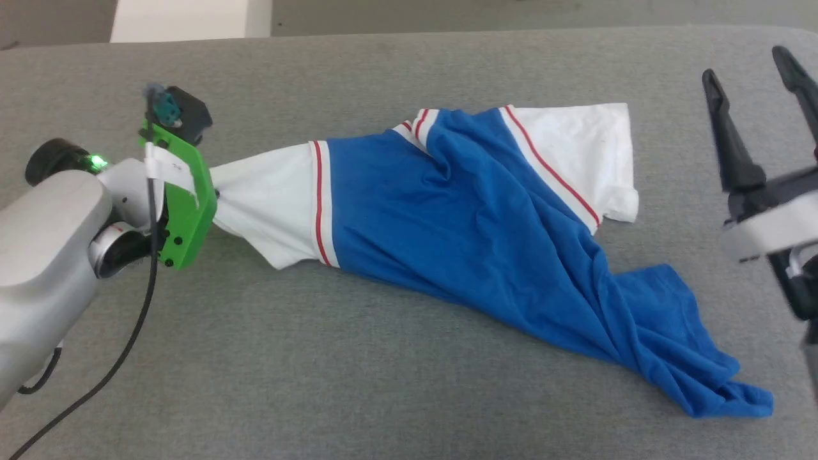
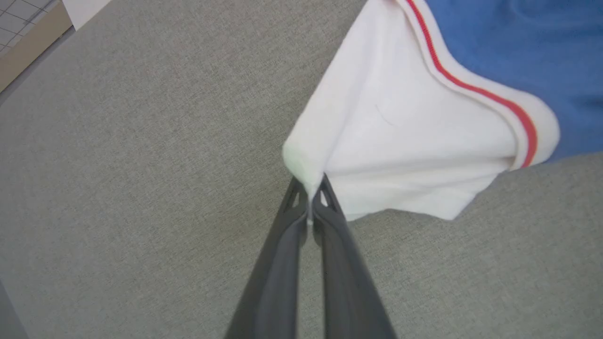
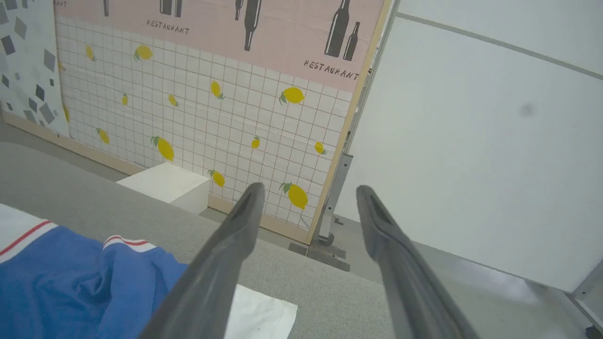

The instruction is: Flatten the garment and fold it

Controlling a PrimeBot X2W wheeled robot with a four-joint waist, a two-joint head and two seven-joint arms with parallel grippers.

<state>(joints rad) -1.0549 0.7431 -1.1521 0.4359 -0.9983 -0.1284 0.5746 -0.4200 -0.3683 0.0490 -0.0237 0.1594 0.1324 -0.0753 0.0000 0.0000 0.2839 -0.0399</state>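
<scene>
The garment (image 1: 473, 211) lies bunched on the table (image 1: 383, 383); left pincer (image 2: 309, 182) pinches its white sleeve (image 2: 400, 141) (presumably to pull it flat), right pincer (image 1: 746, 67) wide, empty.

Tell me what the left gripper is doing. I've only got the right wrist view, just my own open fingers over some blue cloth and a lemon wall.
Observer: The left gripper is shut on the tip of a white sleeve of the garment.
Operator: Is the shirt flat yet?
Observer: No. In the head view it runs bunched and twisted toward the lower right, ending in a crumpled hem.
Operator: Where's my right gripper against it?
Observer: The right gripper stands open, off to the right of the other white sleeve, apart from the cloth.
</scene>
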